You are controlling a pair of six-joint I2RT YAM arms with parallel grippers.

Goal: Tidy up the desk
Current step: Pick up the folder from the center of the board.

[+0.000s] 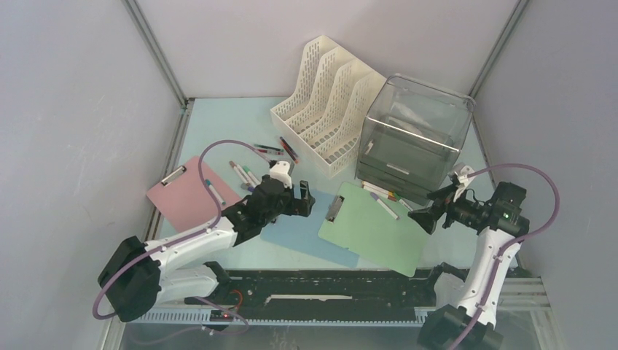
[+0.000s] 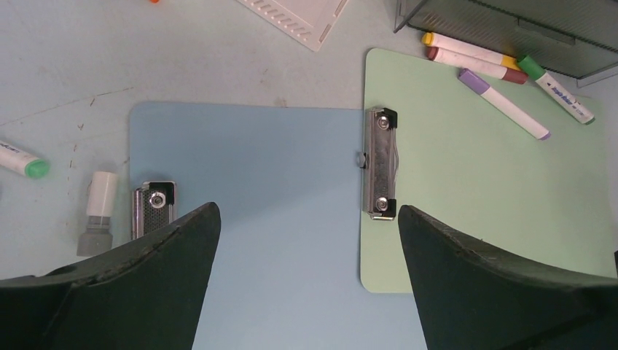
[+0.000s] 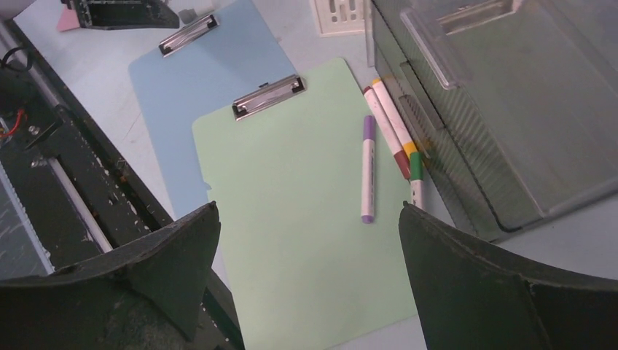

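1. Top view: my left hand [image 1: 302,200] is spread wide and empty over the far left corner of the blue clipboard [image 1: 306,235]. My right hand [image 1: 431,209] is also wide and empty, at the right edge of the green clipboard [image 1: 375,233], near the clear drawer box [image 1: 415,138]. The surface [image 1: 218,124], pale mint-blue, lies under everything and fills the enclosure floor. A pink clipboard [image 1: 189,195] is at the left and a white file rack [image 1: 328,106] at the back, with loose markers [image 1: 248,175] between them
2. Left wrist view: nothing between my wide-apart fingers. The blue clipboard is straight below, its clip by my left finger. The green clipboard's edge laps over the blue one's right side. A purple-capped marker [image 2: 503,104] lies on the green one, and three more markers [image 2: 474,58] lie along the foot of the drawer box
3. Right wrist view: fingers wide, holding nothing. The green clipboard is below me with the purple-capped marker lying on it. The other markers are against the drawer box front, and bare surface shows beyond the blue clipboard
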